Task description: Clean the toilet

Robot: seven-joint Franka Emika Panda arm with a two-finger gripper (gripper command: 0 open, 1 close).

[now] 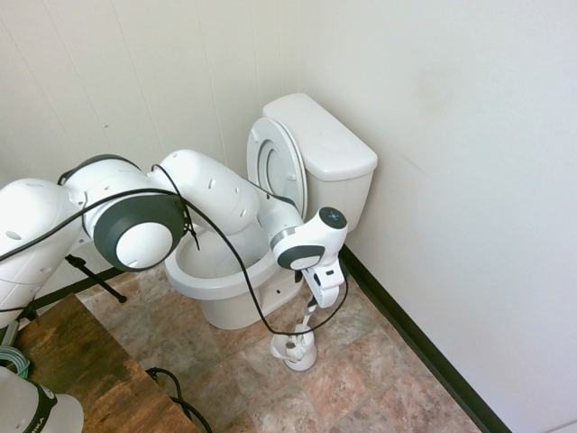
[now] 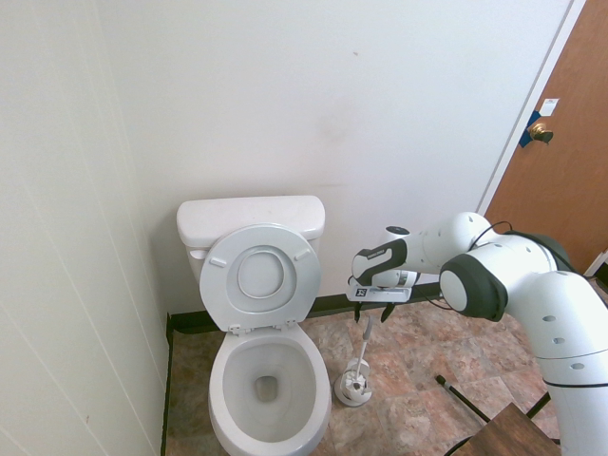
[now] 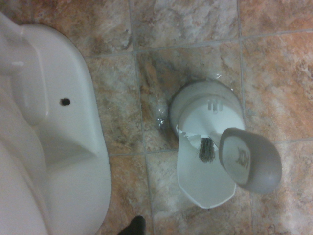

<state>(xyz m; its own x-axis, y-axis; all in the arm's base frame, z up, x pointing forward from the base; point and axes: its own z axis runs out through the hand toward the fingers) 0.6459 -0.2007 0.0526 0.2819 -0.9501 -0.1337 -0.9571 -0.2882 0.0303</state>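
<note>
The toilet [image 1: 225, 280] stands against the wall with its seat and lid [image 2: 261, 275] raised and its bowl [image 2: 266, 380] showing. Its base [image 3: 58, 147] fills one side of the wrist view. A white toilet brush sits in its holder [image 2: 353, 388] on the floor beside the bowl, with the handle [image 2: 364, 342] standing upright. My gripper [image 2: 371, 312] hangs open right above the handle's top, one finger on each side, holding nothing. In the first exterior view the gripper [image 1: 315, 305] is over the holder [image 1: 296, 350]. From the wrist, the grey handle top [image 3: 249, 159] and bristles [image 3: 207, 149] show.
The side wall with its black baseboard [image 1: 424, 343] runs close behind the brush holder. A wooden table corner [image 1: 81, 361] sits near the arm's base. A brown door [image 2: 560, 142] is at the far side. The floor is brown tile [image 3: 186, 29].
</note>
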